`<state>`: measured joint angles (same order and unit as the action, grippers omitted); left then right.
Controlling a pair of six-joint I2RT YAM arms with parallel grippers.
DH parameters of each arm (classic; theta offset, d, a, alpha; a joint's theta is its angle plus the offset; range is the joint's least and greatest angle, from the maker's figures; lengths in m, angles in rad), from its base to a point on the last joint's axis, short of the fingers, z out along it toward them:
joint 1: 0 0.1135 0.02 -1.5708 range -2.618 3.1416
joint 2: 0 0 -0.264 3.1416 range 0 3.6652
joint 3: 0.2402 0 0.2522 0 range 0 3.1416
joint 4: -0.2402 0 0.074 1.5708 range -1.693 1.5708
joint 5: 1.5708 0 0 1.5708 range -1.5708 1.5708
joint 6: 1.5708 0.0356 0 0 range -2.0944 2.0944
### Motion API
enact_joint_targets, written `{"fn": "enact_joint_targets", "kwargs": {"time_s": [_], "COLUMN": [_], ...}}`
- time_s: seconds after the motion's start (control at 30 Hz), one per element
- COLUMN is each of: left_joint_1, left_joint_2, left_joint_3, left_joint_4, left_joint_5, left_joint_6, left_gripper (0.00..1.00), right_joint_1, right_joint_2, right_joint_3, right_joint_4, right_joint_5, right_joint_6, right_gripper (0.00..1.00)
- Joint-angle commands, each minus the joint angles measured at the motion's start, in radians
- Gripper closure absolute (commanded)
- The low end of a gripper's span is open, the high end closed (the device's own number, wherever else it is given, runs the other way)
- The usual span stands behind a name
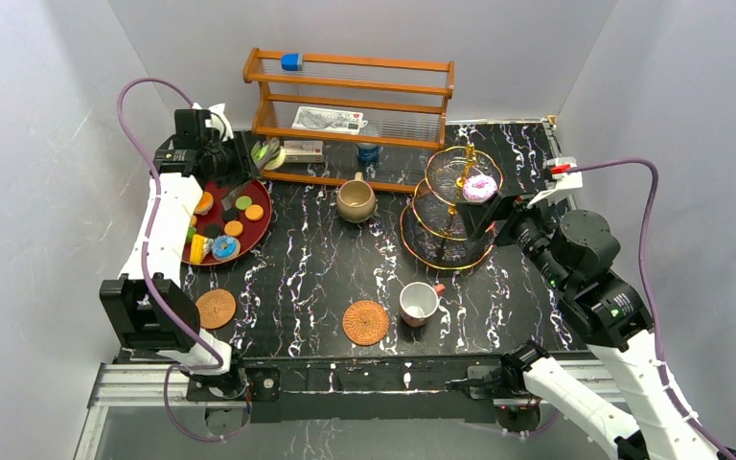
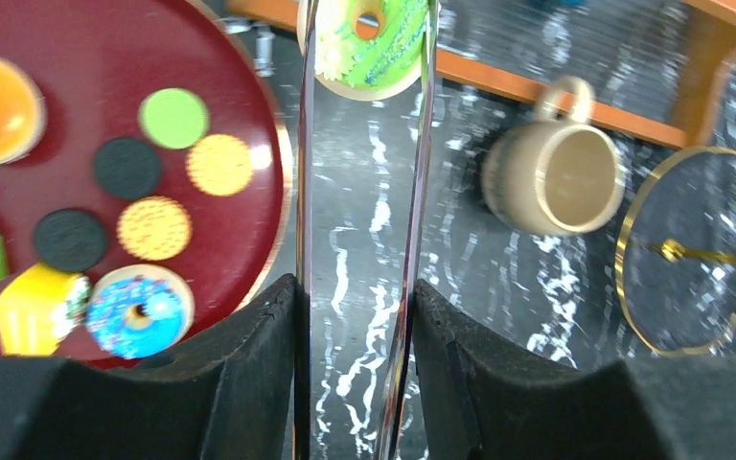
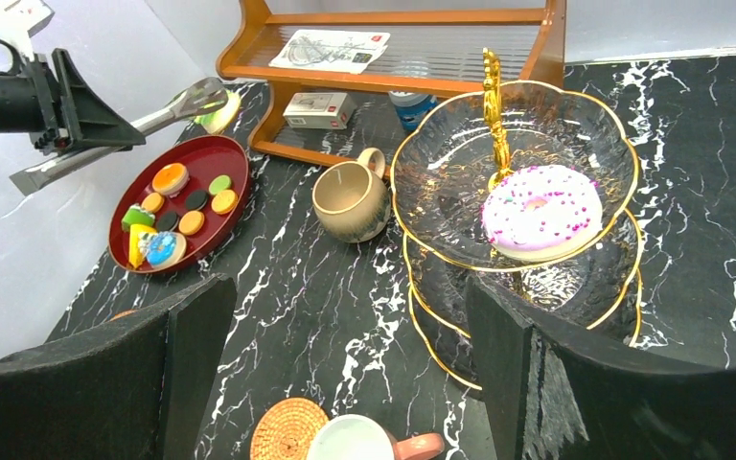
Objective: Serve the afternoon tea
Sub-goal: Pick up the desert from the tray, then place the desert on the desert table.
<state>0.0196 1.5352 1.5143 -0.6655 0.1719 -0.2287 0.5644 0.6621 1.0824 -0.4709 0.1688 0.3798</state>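
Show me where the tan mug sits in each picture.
Top external: tan mug near the centre.
Left wrist: tan mug upper right of centre.
Right wrist: tan mug just left of centre.
Shared landmark: tiered glass stand, right of it everywhere.

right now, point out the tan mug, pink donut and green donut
tan mug point(image 1: 356, 199): top external view, its mouth
pink donut point(image 3: 558, 226): right wrist view, its icing
green donut point(image 2: 374, 59): left wrist view, its icing

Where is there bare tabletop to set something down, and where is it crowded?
Bare: the middle, bordered by the tan mug, red plate, middle coaster and tiered stand; also right of the white cup. Crowded: the red plate and the strip in front of the wooden rack.
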Motion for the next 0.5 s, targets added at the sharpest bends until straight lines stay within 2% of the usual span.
{"fn": "enact_joint_targets", "kwargs": {"time_s": [0.0, 0.47], "left_joint_1": [-0.075, -0.401], "left_joint_2": [-0.082, -0.093], "left_joint_3": [0.019, 0.031], "left_joint_4": [0.029, 0.141], "left_joint_5": [0.15, 0.239], "left_joint_6": [-0.011, -0.091], "left_gripper": [0.58, 0.59], "right_joint_1": [0.004, 0.004], "right_joint_2": [-0.007, -0.01], "right_joint_3": [0.058, 0.079], "right_joint_4": [0.025, -0.001], "right_joint_5": [0.042, 0.05], "right_joint_6": [-0.024, -0.019], "right_gripper": [0.01, 0.01]}}
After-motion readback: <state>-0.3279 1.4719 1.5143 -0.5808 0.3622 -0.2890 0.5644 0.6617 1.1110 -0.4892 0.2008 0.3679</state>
